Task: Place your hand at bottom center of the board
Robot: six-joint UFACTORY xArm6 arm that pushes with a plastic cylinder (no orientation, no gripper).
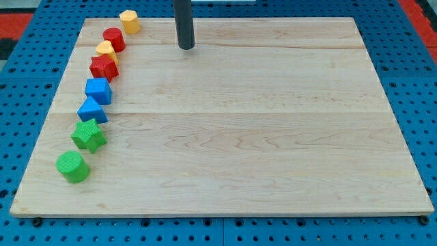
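Note:
My tip (pixel 186 46) is at the view's top, a little left of centre, on the wooden board (pixel 246 137). A line of blocks runs down the board's left side: a yellow hexagon (pixel 130 22), a red cylinder (pixel 114 39), a small yellow block (pixel 106 50), a red star-like block (pixel 104 67), a blue cube (pixel 98 90), a blue triangular block (pixel 91 110), a green star-like block (pixel 89 134) and a green cylinder (pixel 72 166). The tip touches none of them; the yellow hexagon is nearest, to its left.
The board lies on a blue perforated table (pixel 20 102) that surrounds it on all sides. A red strip (pixel 27 17) shows at the view's top left corner.

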